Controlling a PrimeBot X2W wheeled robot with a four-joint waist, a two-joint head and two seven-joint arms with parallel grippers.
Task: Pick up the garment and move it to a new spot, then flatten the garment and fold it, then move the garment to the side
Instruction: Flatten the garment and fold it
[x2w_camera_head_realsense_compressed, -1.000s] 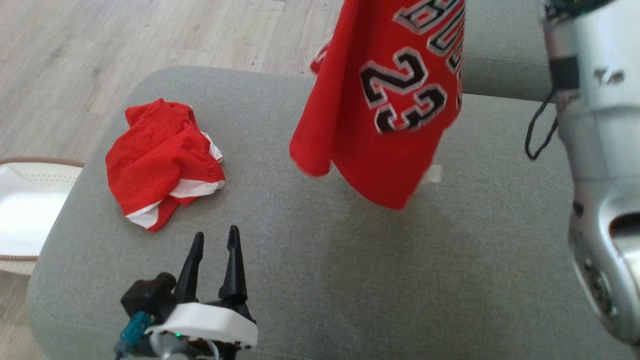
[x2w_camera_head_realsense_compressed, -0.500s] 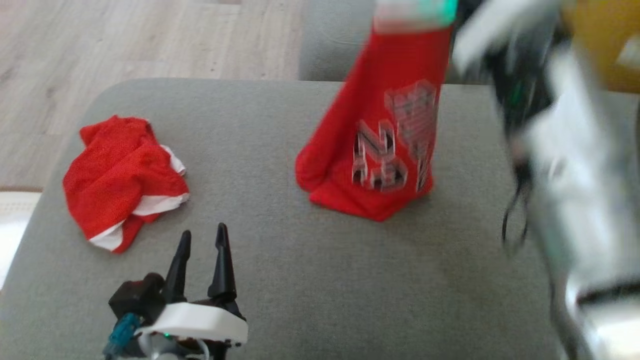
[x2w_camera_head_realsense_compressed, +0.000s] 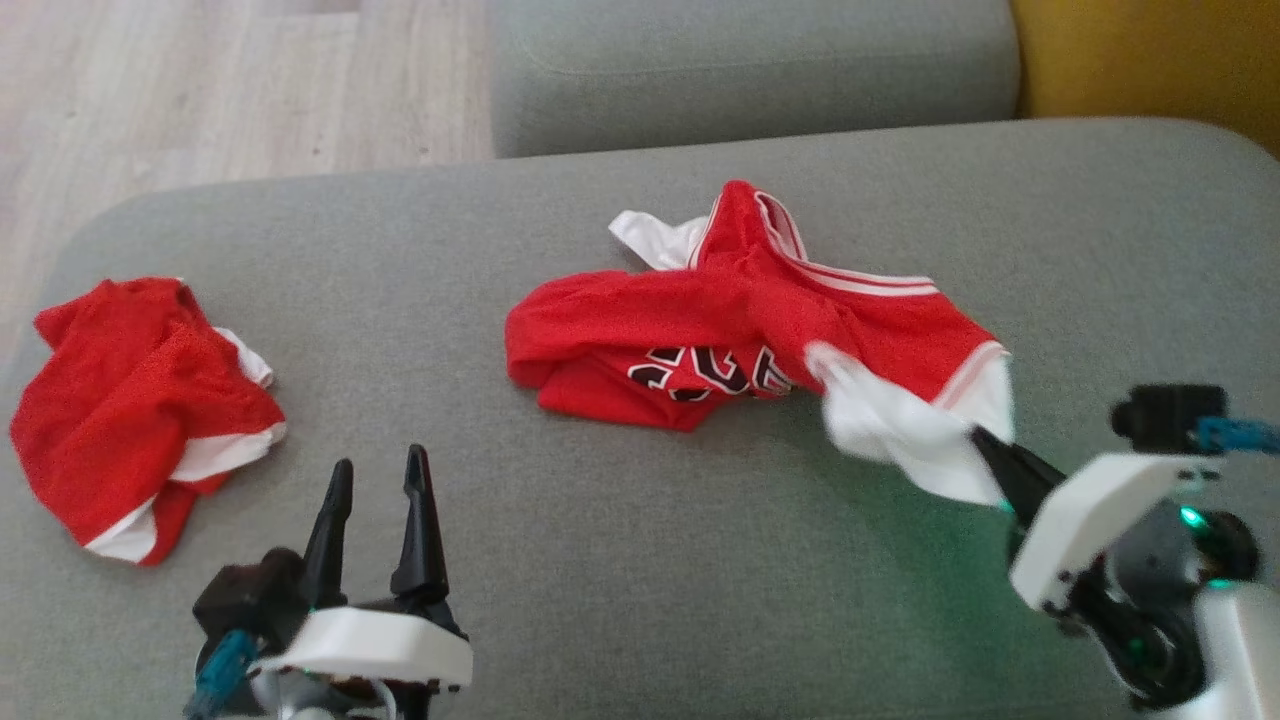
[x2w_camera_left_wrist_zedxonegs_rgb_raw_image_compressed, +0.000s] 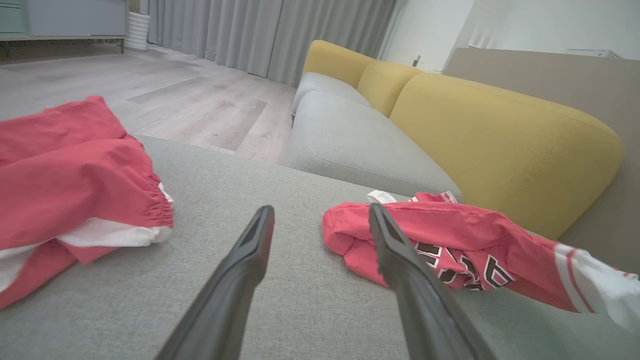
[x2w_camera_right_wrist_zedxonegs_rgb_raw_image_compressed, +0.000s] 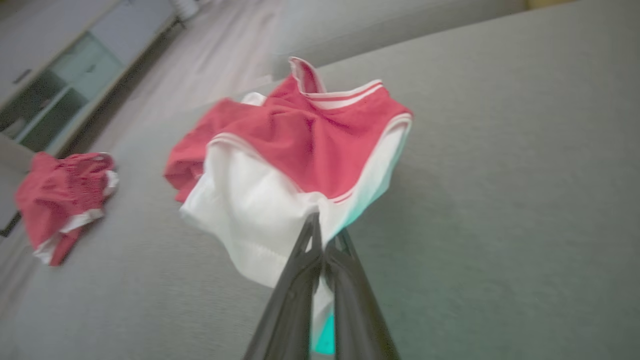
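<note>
While the right end effector (x2w_camera_head_realsense_compressed: 985, 440) pinches the jersey (x2w_camera_head_realsense_compressed: 720, 320), one of two red garments, the left end effector (x2w_camera_head_realsense_compressed: 380, 460) gapes.

Red shorts (x2w_camera_head_realsense_compressed: 140, 400) on grey sofa (x2w_camera_head_realsense_compressed: 640, 600)

Jersey (x2w_camera_head_realsense_compressed: 740, 310) lettering (x2w_camera_head_realsense_compressed: 710, 372) half folded under — right gripper (x2w_camera_right_wrist_zedxonegs_rgb_raw_image_compressed: 324, 232) tips buried in blurred white cloth (x2w_camera_head_realsense_compressed: 900, 430)

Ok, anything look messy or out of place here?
The red jersey lies bunched on the grey cushion, white sleeves showing and its number half buried, with the right claw shut on a white edge. Crumpled red shorts sit near the cushion's left end.
</note>
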